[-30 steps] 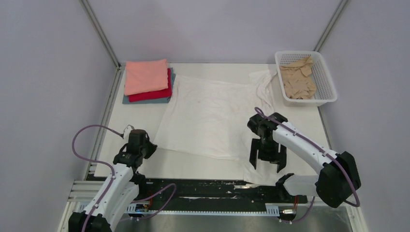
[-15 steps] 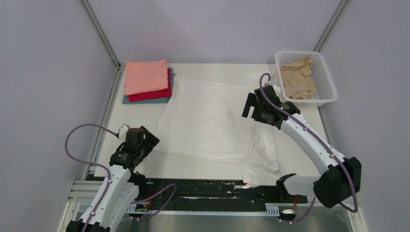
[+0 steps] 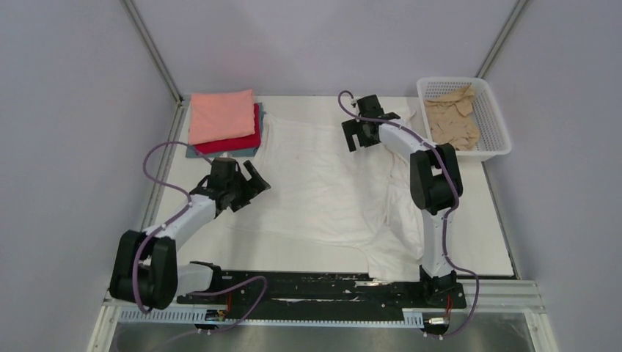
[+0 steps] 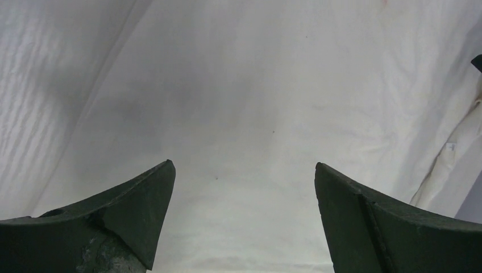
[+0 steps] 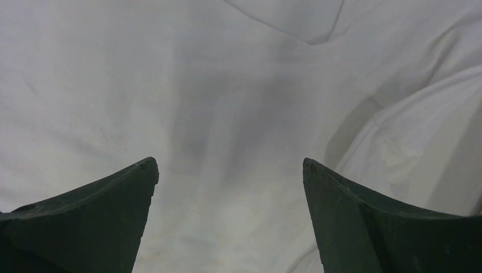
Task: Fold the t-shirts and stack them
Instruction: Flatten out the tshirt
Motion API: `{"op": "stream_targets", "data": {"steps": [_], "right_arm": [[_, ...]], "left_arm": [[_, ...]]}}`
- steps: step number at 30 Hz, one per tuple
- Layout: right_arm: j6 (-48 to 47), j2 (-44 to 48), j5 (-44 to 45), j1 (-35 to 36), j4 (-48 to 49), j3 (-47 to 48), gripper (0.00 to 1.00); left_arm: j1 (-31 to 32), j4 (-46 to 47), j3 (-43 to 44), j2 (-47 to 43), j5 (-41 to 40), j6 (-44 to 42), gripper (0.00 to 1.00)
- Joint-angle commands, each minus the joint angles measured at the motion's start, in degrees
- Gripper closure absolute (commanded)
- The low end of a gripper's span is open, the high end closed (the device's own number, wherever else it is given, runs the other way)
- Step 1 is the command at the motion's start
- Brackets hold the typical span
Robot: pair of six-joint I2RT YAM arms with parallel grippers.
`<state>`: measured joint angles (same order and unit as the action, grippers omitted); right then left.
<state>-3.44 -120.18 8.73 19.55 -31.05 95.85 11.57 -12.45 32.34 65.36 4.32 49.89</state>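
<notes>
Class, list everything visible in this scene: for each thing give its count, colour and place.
white t-shirt: 1, white, spread out at centre
salmon-pink shirt: 1, salmon-pink, folded, top of far-left stack
red shirt: 1, red, folded, middle of stack
grey-blue shirt: 1, grey-blue, folded, bottom of stack
basket: 1, white lattice, far-right corner
tan shirt: 1, tan-beige, crumpled in the basket
table: 1, white, beneath everything
left gripper: 1, black, open above white t-shirt's left edge
right gripper: 1, black, open above white t-shirt's far edge
</notes>
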Motion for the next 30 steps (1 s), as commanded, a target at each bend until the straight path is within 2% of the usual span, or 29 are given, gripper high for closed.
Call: {"op": "stream_targets", "data": {"steps": [1,4,11,15,18,25,30], "right_arm": [[-1.46,-5.16,-3.61,-3.76,-1.21,6.18,0.00],[-0.81,-6.31,-3.91,-6.82,-1.46,6.71,0.00],[0.80,-5.23,-0.31,-14.26,-2.35,6.39,0.00],[-0.13,-3.24,4.39,-15.56,-2.57,6.45,0.00],[-0.77,-1.78,4.48,-15.65,-2.57,6.78,0.00],[-0.48,3.42,-6.36,-14.36,-2.55,4.30,0.00],[4.55,7.33,-11.58,-11.12,-2.69,0.71,0.00]], "left_arm": [[1.78,5.18,6.37,11.00,4.63,-4.10,0.00],[1.79,6.01,7.15,16.07,3.90,-3.85,0.00],[1.79,3.29,6.04,18.77,-3.71,-3.55,0.00],[1.79,2.26,6.07,19.77,-4.13,-3.18,0.00],[1.78,2.22,6.28,20.21,-4.15,-2.92,0.00],[1.79,2.34,6.94,20.01,-4.01,-3.27,0.00],[1.81,3.46,6.61,20.01,-2.90,-3.07,0.00]]}}
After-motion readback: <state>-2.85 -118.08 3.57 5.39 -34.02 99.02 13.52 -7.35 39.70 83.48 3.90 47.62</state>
